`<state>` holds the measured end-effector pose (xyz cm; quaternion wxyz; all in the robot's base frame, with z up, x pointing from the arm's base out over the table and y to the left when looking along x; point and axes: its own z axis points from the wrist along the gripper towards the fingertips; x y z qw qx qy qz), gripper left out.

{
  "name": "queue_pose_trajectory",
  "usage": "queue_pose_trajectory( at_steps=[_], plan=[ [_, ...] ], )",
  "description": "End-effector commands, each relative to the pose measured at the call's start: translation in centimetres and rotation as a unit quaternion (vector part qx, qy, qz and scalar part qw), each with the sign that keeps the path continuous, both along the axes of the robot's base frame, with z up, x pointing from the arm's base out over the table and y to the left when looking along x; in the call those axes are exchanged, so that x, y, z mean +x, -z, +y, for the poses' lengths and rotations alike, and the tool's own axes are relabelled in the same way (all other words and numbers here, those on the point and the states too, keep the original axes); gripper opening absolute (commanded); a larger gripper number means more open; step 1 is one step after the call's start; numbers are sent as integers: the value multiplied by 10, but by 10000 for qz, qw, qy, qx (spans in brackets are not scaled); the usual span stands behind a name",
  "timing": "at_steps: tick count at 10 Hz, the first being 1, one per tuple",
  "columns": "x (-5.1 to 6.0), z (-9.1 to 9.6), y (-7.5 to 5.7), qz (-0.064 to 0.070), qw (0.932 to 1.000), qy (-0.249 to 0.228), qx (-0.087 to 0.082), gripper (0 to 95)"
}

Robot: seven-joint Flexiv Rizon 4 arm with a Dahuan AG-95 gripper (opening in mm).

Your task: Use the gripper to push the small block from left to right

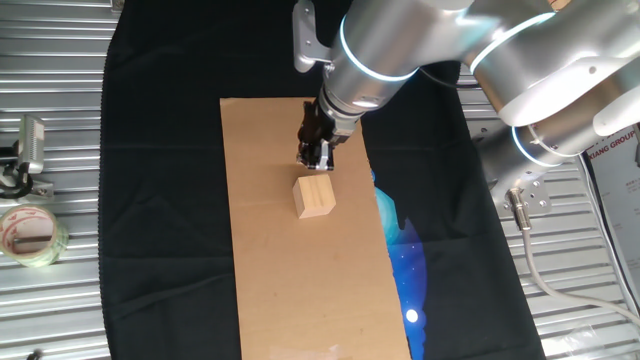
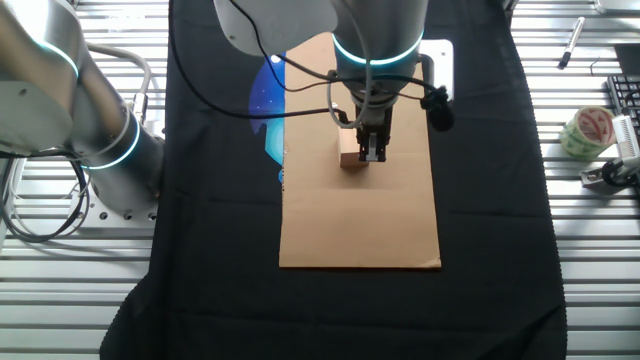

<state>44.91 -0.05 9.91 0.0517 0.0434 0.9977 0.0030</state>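
My jaws look pinched nearly together on nothing, tips low over the cardboard sheet. The gripper sits just beside the small block, on the block's far side in one fixed view; whether they touch I cannot tell. The block rests mid-sheet on the counter, so I judge the push runs straight through it.

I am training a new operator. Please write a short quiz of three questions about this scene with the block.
1. True or false: the small block lies on the cardboard sheet.
2. What is directly next to the block?
A. the gripper
B. the tape roll
3. Fill in: the cloth under the sheet is mostly ____.

Key: 1 true; 2 A; 3 black.
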Motion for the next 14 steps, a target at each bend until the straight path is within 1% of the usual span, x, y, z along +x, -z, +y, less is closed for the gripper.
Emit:
queue_pose_trajectory(
  at_steps=[1,7,14],
  plan=[
    [0,0,3,-15,10000,8,-13,0],
    [-1,-2,2,12,10000,-24,-46,0],
    [-1,-3,1,7,10000,-33,-12,0]
  ],
)
